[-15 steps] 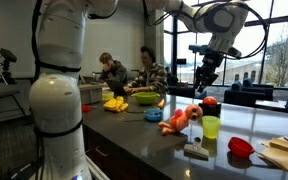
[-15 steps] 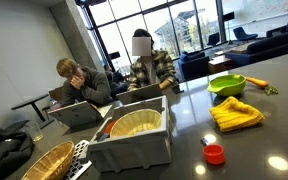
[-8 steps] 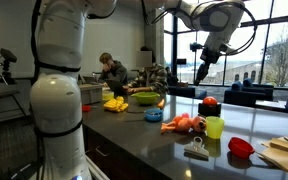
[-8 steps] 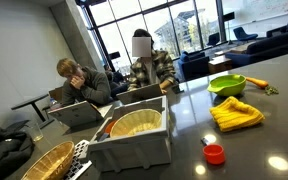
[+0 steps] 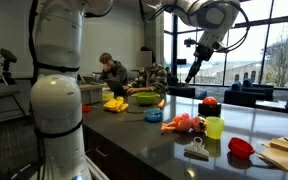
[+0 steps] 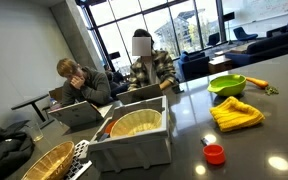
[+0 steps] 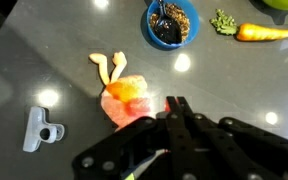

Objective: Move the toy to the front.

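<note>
The toy (image 5: pixel 184 123) is an orange-and-pink plush lying flat on the dark counter, next to the yellow-green cup (image 5: pixel 213 127). In the wrist view the toy (image 7: pixel 124 95) lies to the left of my fingers, limbs spread toward the top of the frame. My gripper (image 5: pixel 191 72) hangs well above the counter, higher than the toy and apart from it. In the wrist view my gripper (image 7: pixel 174 102) has its fingers pressed together with nothing between them.
A red ball (image 5: pixel 210 102), a red bowl (image 5: pixel 241 147), a grey clip (image 7: pixel 41 128) and a blue bowl (image 7: pixel 171 22) surround the toy. A carrot (image 7: pixel 266 32), a green bowl (image 6: pixel 227 85), a yellow cloth (image 6: pixel 236 113) and a grey bin (image 6: pixel 134 135) lie further off. People sit behind.
My gripper has risen and drawn away from the toy. The toy has dropped from a raised, bunched pose to lying flat on the counter by the cup.
</note>
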Controlling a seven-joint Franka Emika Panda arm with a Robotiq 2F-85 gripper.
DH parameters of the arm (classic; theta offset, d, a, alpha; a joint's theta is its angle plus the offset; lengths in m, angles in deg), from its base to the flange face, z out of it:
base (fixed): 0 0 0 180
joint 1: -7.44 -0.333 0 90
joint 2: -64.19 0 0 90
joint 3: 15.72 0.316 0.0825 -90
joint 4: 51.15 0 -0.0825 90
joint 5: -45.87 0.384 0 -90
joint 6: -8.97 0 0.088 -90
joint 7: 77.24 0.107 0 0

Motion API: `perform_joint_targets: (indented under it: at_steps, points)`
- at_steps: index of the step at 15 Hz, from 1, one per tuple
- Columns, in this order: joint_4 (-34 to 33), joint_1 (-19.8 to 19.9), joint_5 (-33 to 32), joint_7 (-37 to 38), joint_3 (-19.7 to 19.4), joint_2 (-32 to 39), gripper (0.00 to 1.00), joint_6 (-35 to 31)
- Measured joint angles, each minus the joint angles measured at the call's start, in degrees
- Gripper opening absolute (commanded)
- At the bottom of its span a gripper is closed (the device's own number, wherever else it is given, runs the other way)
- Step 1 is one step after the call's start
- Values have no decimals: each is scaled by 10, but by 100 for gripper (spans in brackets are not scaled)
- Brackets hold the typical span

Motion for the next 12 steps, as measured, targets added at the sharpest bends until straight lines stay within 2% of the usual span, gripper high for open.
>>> perform_joint_targets:
  at_steps: [4,5,6,8,12]
  points:
    - [5,4,-1,1,-8,-9,64,-22]
    - [6,7,-1,1,-12,-13,45,-29]
    - [8,10,0,1,-16,-16,54,-37]
    - [12,16,0,1,-22,-23,64,-42]
    - [18,17,0,1,-23,-27,64,-44]
